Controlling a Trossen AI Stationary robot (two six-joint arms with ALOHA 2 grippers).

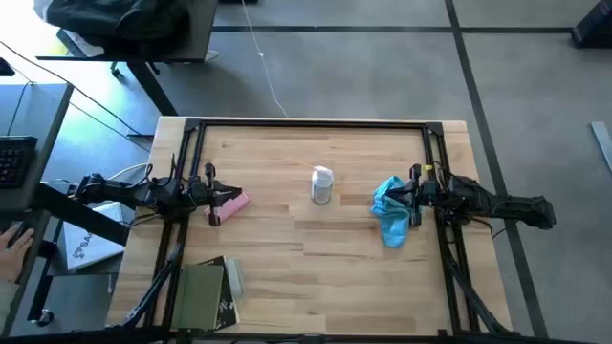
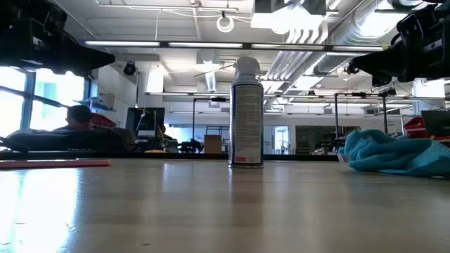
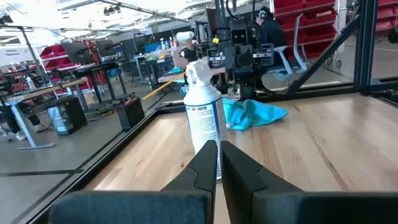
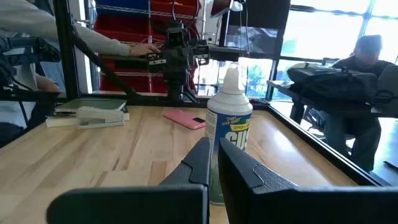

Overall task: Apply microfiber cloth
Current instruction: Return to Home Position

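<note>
Two arms flanked the surface [image 1: 316, 258], the left pincer [image 3: 219, 149] and the right pincer [image 4: 212, 146] both clenched and empty, the microfiber cloth [image 1: 390, 215] crumpled just beside the right one. Wiping looked finished; each arm apparently needed only to settle home.

The microfiber cloth [image 1: 390, 212] is a soft, light turquoise-blue rag, crumpled into a loose heap of folds and not spread flat. It lies on the wooden table [image 1: 316, 277], at about 3 o'clock from the table's centre in the high view. Its longer side runs from 12 toward 6 o'clock. Seen level, it forms a low, rumpled mound.
</note>
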